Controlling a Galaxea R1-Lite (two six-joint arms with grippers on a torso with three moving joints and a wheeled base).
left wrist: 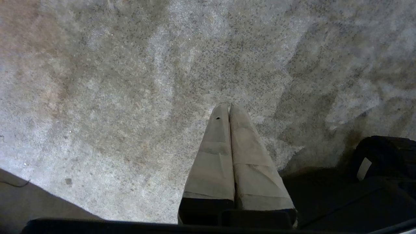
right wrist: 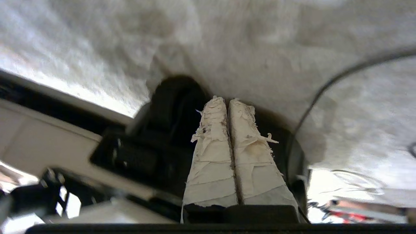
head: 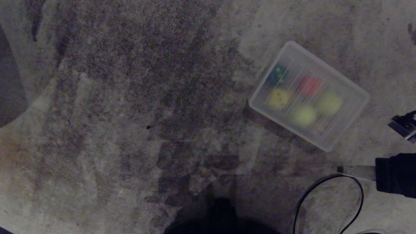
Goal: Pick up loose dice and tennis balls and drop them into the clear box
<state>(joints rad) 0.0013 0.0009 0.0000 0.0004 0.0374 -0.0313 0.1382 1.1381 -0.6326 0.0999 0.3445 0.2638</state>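
Clear box (head: pixel 352 87) on carpet (head: pixel 130 97) at head view's right, blurred dice (head: pixel 278 98) and tennis balls (head: pixel 304 115) inside, tan die not discernible, right gripper (right wrist: pixel 227 101) fingers together, left gripper (left wrist: pixel 228 106) fingers together, empty.

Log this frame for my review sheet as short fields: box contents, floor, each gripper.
box: clear box on grey carpet, right of centre
contents: green die, red die, yellow die, two tennis balls
loose items: none visible on carpet
left gripper: shut, empty, above carpet
right gripper: shut, empty
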